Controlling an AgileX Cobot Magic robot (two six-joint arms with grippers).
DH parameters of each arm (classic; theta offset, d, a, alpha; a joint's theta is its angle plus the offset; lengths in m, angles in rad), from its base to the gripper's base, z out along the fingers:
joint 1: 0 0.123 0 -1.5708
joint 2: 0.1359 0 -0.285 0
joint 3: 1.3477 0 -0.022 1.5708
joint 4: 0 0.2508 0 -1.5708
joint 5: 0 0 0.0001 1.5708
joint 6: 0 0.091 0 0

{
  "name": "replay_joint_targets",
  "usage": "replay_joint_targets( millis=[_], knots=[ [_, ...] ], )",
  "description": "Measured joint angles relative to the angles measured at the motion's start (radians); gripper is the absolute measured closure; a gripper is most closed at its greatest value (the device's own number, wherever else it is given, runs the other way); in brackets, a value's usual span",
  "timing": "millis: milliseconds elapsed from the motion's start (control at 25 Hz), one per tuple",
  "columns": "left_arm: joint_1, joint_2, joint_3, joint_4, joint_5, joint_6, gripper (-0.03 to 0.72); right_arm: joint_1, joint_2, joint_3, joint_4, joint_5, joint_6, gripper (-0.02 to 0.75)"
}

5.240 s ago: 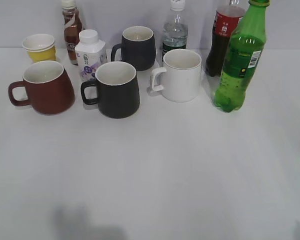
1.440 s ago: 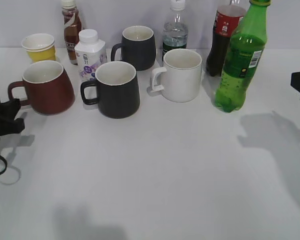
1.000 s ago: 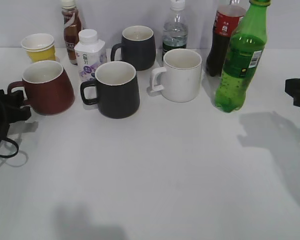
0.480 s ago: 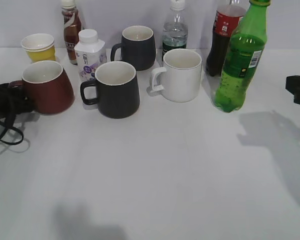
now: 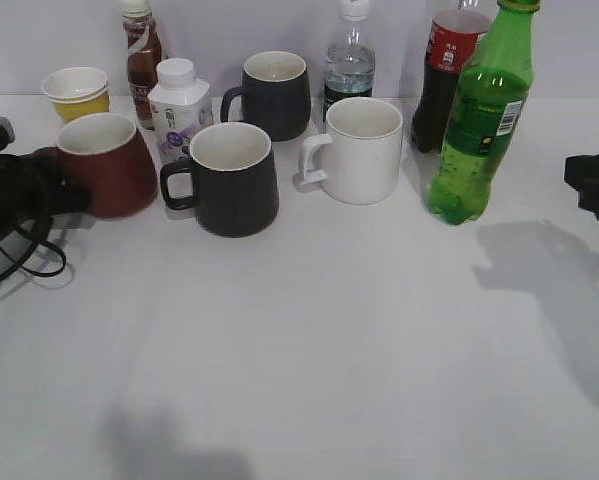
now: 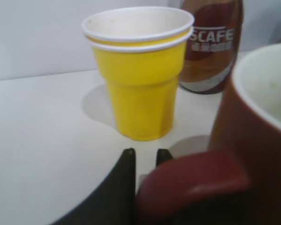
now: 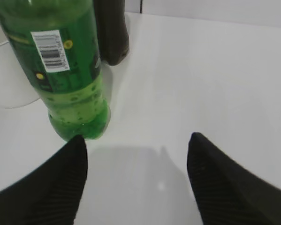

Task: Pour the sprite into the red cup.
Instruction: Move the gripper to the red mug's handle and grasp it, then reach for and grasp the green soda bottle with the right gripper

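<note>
The red cup stands at the far left of the table, tilted a little. It fills the right of the left wrist view. My left gripper is shut on its handle, and the fingertips show just past the handle. The sprite, a tall green bottle, stands upright at the back right. In the right wrist view it is at the upper left. My right gripper is open and empty to the right of the bottle, its jaws apart over bare table.
A yellow paper cup and a brown coffee bottle stand behind the red cup. A milk carton, two black mugs, a white mug, a clear bottle and a cola bottle fill the back.
My left gripper came in from the left and closed on the red cup's handle. The cup has shifted slightly right and back and tilted. My right gripper has come in from the right.
</note>
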Motion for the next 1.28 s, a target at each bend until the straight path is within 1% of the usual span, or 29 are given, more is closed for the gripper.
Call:
replay_joint_targets(
  millis=[120, 200, 320, 400, 520, 600, 760, 920, 1040, 1280],
  knots=[
    [0.000, 0.000, -0.001, -0.001, -0.001, 0.000, 0.601, 0.009, 0.000, 0.000, -0.003, -0.028, 0.004, 0.237],
    [0.000, -0.001, 0.000, -0.001, -0.002, 0.000, 0.602, 0.039, 0.001, 0.000, -0.022, -0.040, 0.005, 0.237],
    [0.000, -0.030, 0.033, -0.003, 0.003, 0.003, 0.603, 0.089, 0.023, 0.000, -0.067, -0.098, 0.006, 0.237],
    [0.000, -0.069, 0.066, -0.002, 0.015, 0.009, 0.606, 0.102, 0.066, 0.000, -0.079, -0.169, 0.011, 0.214],
    [0.000, -0.145, 0.120, -0.002, 0.026, 0.009, 0.606, 0.105, 0.152, 0.000, -0.083, -0.293, 0.035, 0.139],
    [0.000, -0.205, 0.158, -0.002, 0.026, 0.009, 0.606, 0.105, 0.212, 0.000, -0.089, -0.369, 0.040, 0.105],
    [0.000, -0.334, 0.217, 0.003, 0.069, 0.009, 0.608, 0.105, 0.336, 0.000, -0.106, -0.518, 0.046, 0.090],
    [0.000, -0.458, 0.241, 0.038, 0.173, 0.009, 0.608, 0.105, 0.448, -0.001, -0.147, -0.675, 0.099, 0.090],
    [0.000, -0.536, 0.241, 0.086, 0.239, 0.009, 0.608, 0.105, 0.520, -0.024, -0.161, -0.714, 0.120, 0.090],
    [0.000, -0.633, 0.242, 0.167, 0.367, 0.002, 0.608, 0.105, 0.635, -0.126, -0.163, -0.730, 0.126, 0.099]
  ],
)
